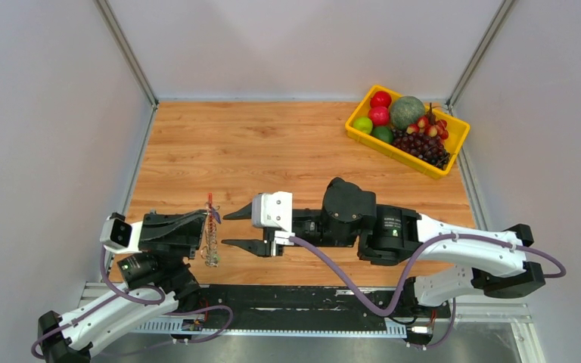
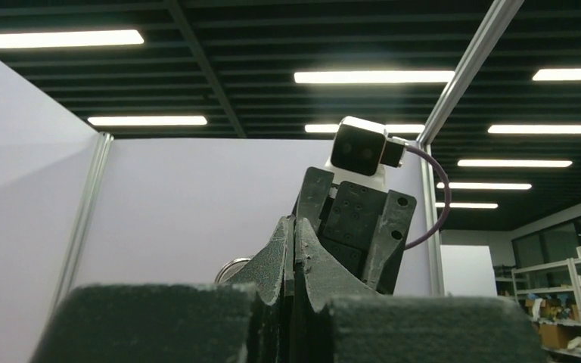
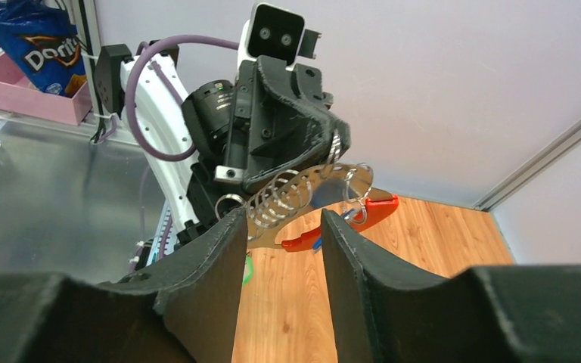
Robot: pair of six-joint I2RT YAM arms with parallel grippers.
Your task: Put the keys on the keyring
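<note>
Keyring [image 3: 302, 198] gripped above the table [image 1: 272, 144].
Left jaws clenched on the keyring; right jaws parted, empty, facing it from just beside.

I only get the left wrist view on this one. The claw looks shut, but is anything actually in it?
Observer: Yes. The right wrist view shows the left claw pinching the grey-and-red keyring, held up off the table.
Operator: Where is the other claw?
Observer: From above, the right claw is open and points at the keyring from close beside it. It appears not to touch it.
</note>
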